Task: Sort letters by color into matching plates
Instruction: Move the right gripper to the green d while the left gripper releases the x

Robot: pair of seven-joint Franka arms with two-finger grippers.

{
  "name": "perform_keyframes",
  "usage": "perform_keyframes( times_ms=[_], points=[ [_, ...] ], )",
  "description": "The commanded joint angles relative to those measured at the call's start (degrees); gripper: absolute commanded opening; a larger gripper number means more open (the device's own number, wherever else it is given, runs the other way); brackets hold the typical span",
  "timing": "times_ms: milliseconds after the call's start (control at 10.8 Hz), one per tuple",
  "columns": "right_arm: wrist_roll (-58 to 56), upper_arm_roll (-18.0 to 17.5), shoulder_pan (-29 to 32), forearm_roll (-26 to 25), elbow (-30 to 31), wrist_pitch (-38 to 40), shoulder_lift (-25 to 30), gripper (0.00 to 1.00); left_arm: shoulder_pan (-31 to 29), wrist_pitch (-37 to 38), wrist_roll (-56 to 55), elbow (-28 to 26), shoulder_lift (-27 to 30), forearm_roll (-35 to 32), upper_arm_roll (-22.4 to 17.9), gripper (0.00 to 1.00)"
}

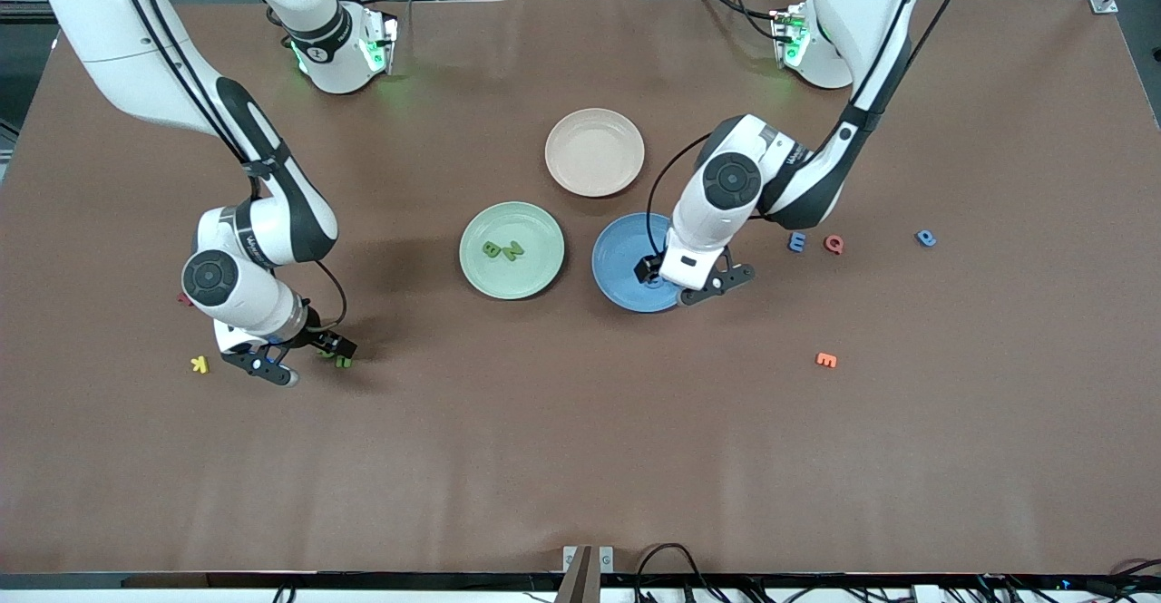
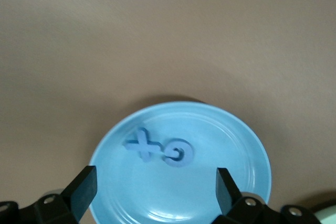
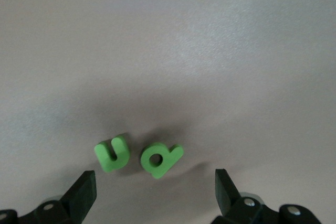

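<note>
- Your blue plate [image 2: 231, 145] holds two blue letters lying flat: an X [image 2: 140, 145] and a round one with a hole [image 2: 178, 152], G or similar, touching each other.
- Left gripper [image 2: 156, 187] hangs just over that plate, fingers [image 2: 84, 187] spread wide, nothing between them; its arm bends down sharply from the base at its end of the table.
- Green plate [image 1: 535, 222] sits beside the blue one, toward the right arm's end, with a green B [image 1: 492, 249] and green N [image 1: 512, 250] in it.
- Green U [image 3: 113, 153] and green P [image 3: 160, 159] lie side by side on the bare table, near but apart, just under your right gripper [image 3: 156, 187], which is low over them and wide open, empty.
- Still loose toward the left arm's end: blue E [image 1: 797, 241] just beside a red letter [image 1: 834, 244], and another blue letter [image 1: 925, 238] farther out.
- An orange letter [image 1: 826, 360] lies nearer the front camera than those; a yellow letter [image 1: 200, 364] lies near the right gripper.
- A beige-pink plate [image 1: 626, 145] sits farther from the front camera than the other two plates.
- Surface is a brown mat [image 1: 580, 458] over the whole table; cables and clutter show along the edge by the bases.
</note>
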State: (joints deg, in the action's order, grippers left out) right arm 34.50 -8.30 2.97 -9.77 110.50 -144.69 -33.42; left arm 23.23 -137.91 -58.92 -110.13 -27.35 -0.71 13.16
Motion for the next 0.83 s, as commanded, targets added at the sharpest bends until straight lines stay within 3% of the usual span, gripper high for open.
perform_keyframes(
  times_ms=[0, 738],
  points=[
    [-0.5, -0.8, 2.4, -2.4, -1.9, 0.6, -1.1, 1.00, -3.6, 4.0, 2.4, 0.5, 2.5, 0.2, 1.0, 1.00],
    [-0.4, -0.8, 3.4, -5.3, -1.6, -0.1, -2.5, 1.00, -22.0, 10.9, 24.8, -0.2, 5.2, -0.7, 6.1, 1.00]
  ],
)
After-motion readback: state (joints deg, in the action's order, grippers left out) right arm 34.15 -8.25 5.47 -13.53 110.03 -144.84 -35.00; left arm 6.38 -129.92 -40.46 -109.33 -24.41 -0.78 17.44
